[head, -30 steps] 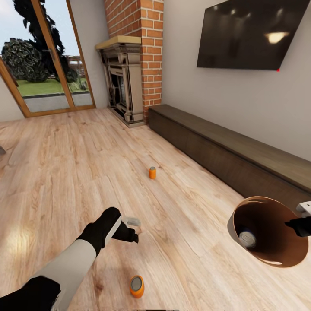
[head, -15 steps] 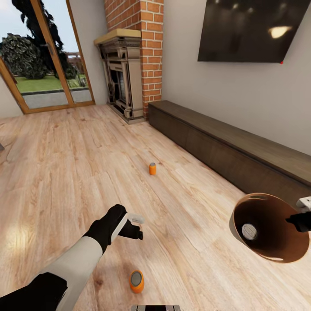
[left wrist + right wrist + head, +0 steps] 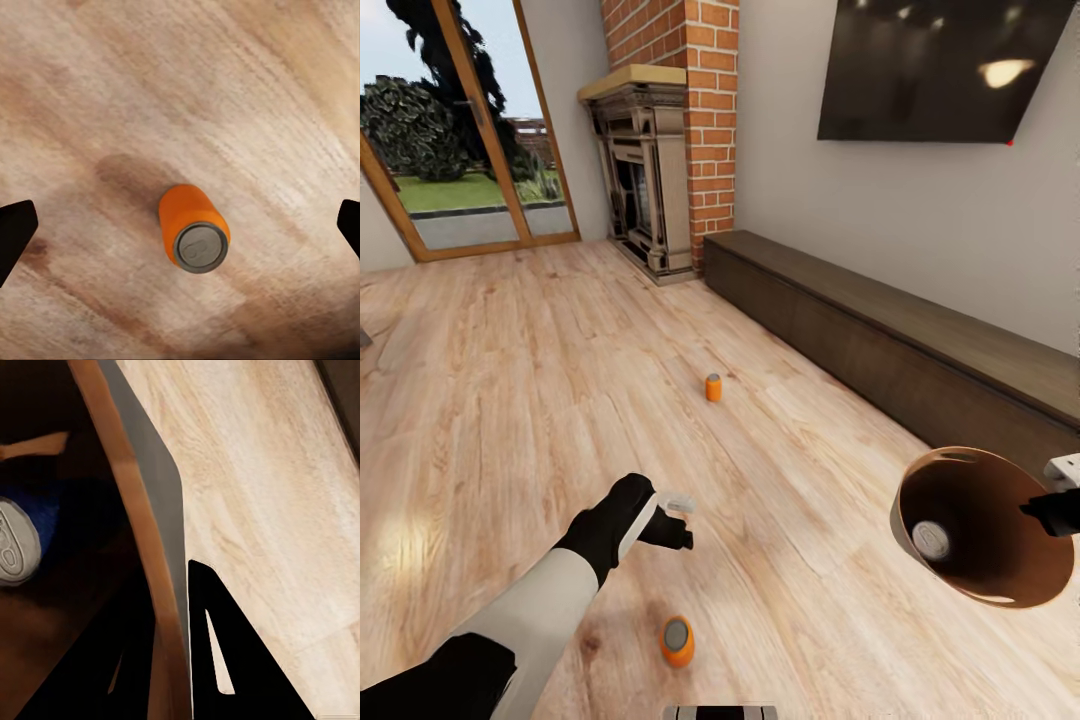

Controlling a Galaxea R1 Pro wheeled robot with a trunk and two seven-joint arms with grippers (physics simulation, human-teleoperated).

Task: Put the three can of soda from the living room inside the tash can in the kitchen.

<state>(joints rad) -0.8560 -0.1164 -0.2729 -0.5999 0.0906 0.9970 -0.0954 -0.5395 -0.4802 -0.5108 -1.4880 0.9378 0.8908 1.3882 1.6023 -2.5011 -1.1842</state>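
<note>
Wood floor point(image 3: 510, 400) runs back to a brick fireplace point(image 3: 660, 180), with a black TV point(image 3: 940, 70) on the wall above a long dark cabinet point(image 3: 880, 350). Glass doors point(image 3: 460, 150) at far left look onto a garden.

Left gripper point(image 3: 678, 520) hangs over the floor, jaws spread wide. Wrist view: an orange can point(image 3: 193, 229) stands upright on the boards between the two black fingertips point(image 3: 13, 236), touching neither. Head view puts this near can point(image 3: 678, 641) close to the robot's base, below the gripper.

A far can point(image 3: 713, 387), also orange, stands upright mid-floor, well apart from the first.

Right gripper point(image 3: 1060, 512) pinches the bin point(image 3: 900, 520) by its rim, one finger point(image 3: 217, 660) outside the grey wall. Bin is held off the floor, tilted, mouth toward the camera. A blue can point(image 3: 19, 540) lies inside it, silvery top point(image 3: 931, 540) showing.
</note>
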